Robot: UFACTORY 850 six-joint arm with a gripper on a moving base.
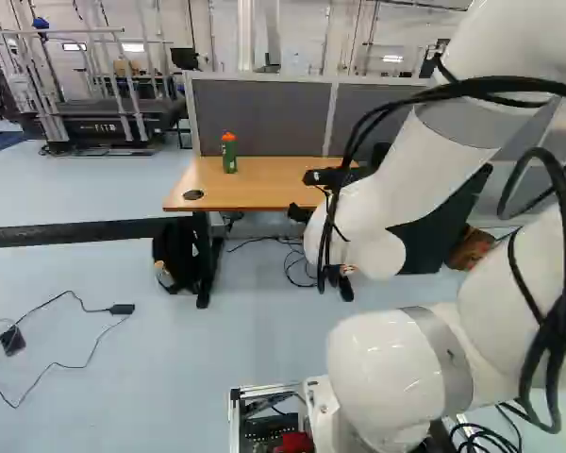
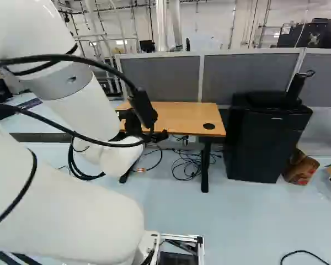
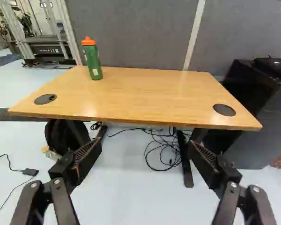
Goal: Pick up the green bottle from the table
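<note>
The fingers [image 3: 90,161] are wide open. Going ahead too low, they might bump the worktop [image 3: 145,96] before reaching the green bottle [image 3: 93,62].

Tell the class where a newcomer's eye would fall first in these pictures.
Probably on the green bottle with its bright orange cap, upright near the far edge of the wooden table. Next, perhaps, comes the big white arm, filling much of the left base view's right side. The black gripper stands open, facing the table.
</note>
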